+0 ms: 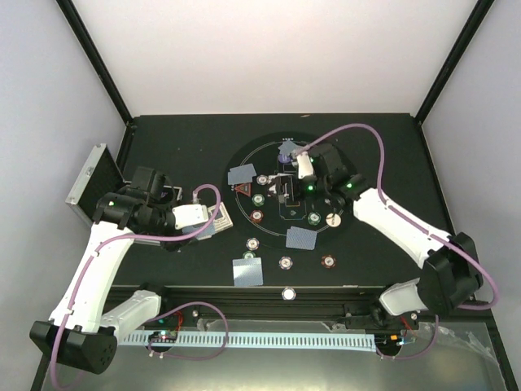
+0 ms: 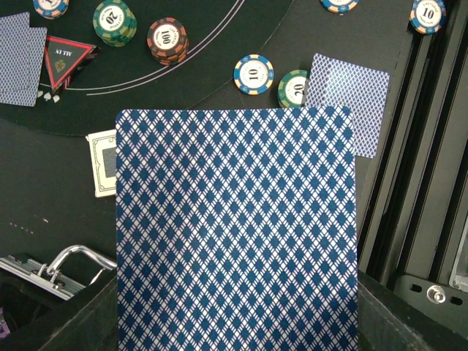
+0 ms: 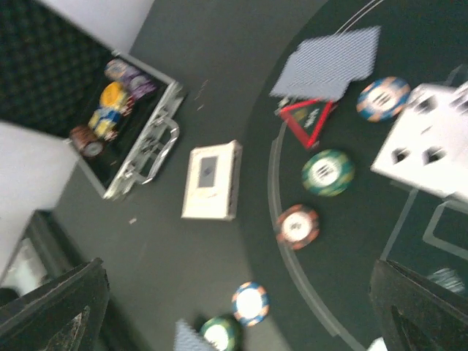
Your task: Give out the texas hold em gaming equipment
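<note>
A blue-backed playing card [image 2: 238, 227] fills the left wrist view, and my left gripper [image 2: 238, 325] is shut on it above the table's left part [image 1: 210, 220]. My right gripper [image 3: 238, 307] is open and holds nothing, hovering over the round felt layout [image 1: 285, 191]. Poker chips lie on the layout: green [image 3: 327, 172], red-brown [image 3: 297, 225] and blue-orange [image 3: 383, 98]. A red triangle marker [image 3: 307, 121] sits beside a face-down card pair [image 3: 329, 62]. Face-up cards lie at the layout's middle. More dealt cards [image 1: 247, 272] [image 1: 300, 237] rest near the front.
The open silver case [image 1: 88, 186] with chips inside [image 3: 110, 110] stands at the left edge. A cream card box [image 3: 212, 179] lies between the case and the layout. A white button disc [image 1: 288, 293] sits at the layout's right edge. Black frame posts border the back corners.
</note>
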